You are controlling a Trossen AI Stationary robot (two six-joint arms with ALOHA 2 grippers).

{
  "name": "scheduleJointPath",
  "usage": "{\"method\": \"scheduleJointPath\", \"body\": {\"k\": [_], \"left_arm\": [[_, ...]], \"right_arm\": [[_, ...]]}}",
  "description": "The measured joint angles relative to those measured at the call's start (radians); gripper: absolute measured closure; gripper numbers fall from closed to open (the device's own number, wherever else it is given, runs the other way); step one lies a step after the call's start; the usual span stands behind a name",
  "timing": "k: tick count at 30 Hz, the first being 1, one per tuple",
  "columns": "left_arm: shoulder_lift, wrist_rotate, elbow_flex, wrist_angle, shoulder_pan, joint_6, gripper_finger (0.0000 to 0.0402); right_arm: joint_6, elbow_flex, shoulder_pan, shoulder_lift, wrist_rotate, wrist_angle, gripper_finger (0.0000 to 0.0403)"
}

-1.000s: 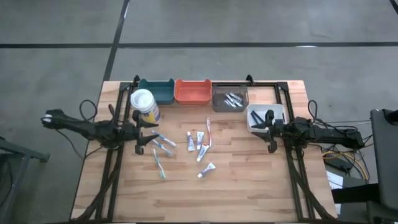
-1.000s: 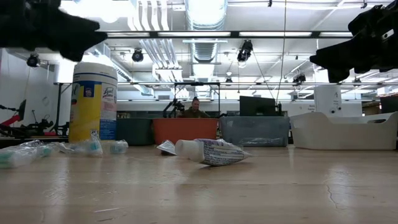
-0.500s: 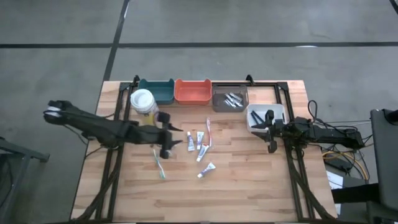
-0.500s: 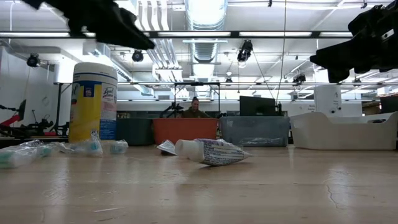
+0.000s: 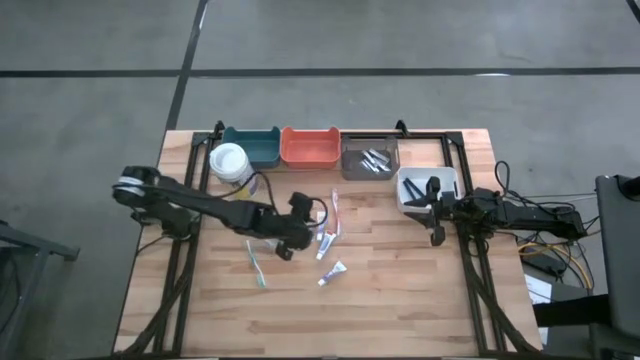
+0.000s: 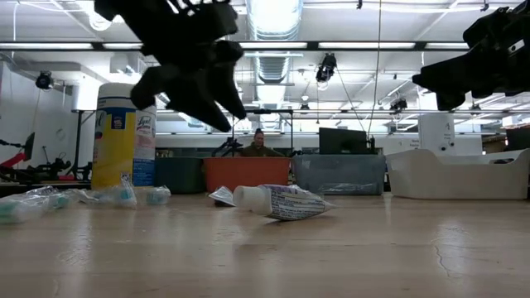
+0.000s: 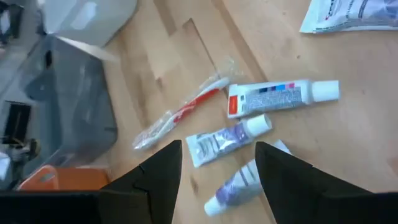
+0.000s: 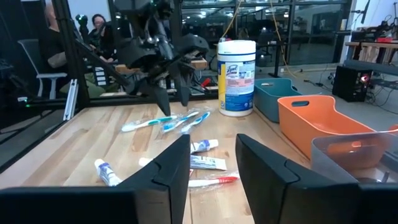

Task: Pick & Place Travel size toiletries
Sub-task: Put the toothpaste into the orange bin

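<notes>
Several small toiletries lie flat on the middle of the wooden table [image 5: 400,300]. White mini tubes [image 5: 321,237] lie next to a pink toothbrush [image 5: 335,207], and another tube [image 5: 334,271] lies nearer. A teal toothbrush [image 5: 256,264] lies to their left. My left gripper [image 5: 303,222] hangs open above the tubes, touching nothing. In the left wrist view its fingers [image 7: 158,180] frame two tubes [image 7: 227,135] below, with the pink toothbrush [image 7: 180,115] beyond. My right gripper [image 5: 435,212] waits open beside the white bin [image 5: 425,186].
Teal [image 5: 251,146], orange [image 5: 310,147] and grey [image 5: 370,160] bins stand in a row along the far edge; the grey one holds shiny silvery pieces. A wipes canister [image 5: 230,166] stands at the far left. People sit in the room beyond the table [image 8: 93,28].
My left arm has swung toward the table's right, from beside the wipes canister, over the teal toothbrushes, to above the tubes in the middle. It has also come lower. The toiletries have not moved.
</notes>
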Motion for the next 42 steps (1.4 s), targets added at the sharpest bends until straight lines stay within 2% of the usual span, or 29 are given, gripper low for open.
{"method": "scheduleJointPath", "body": {"k": [6, 17, 27, 35, 42], "left_arm": [[0.05, 0.128, 0.044, 0.0, 0.039, -0.001, 0.0193], [0.084, 0.226, 0.046, -0.043, 0.102, -0.02, 0.0193], [0.195, 0.233, 0.046, -0.079, 0.158, 0.049, 0.0193], [0.211, 0.24, 0.047, -0.097, 0.162, 0.094, 0.0193], [0.211, 0.381, 0.047, -0.126, 0.195, -0.004, 0.0193]], "right_arm": [[-0.001, 0.0, 0.0, 0.0, 0.0, 0.0, 0.0287], [-0.002, 0.0, 0.0, 0.0, 0.0, 0.0, 0.0275], [-0.002, 0.0, 0.0, 0.0, 0.0, 0.0, 0.028], [0.0, 0.0, 0.0, 0.0, 0.0, 0.001, 0.0287], [-0.001, 0.0, 0.0, 0.0, 0.0, 0.0, 0.0278]]}}
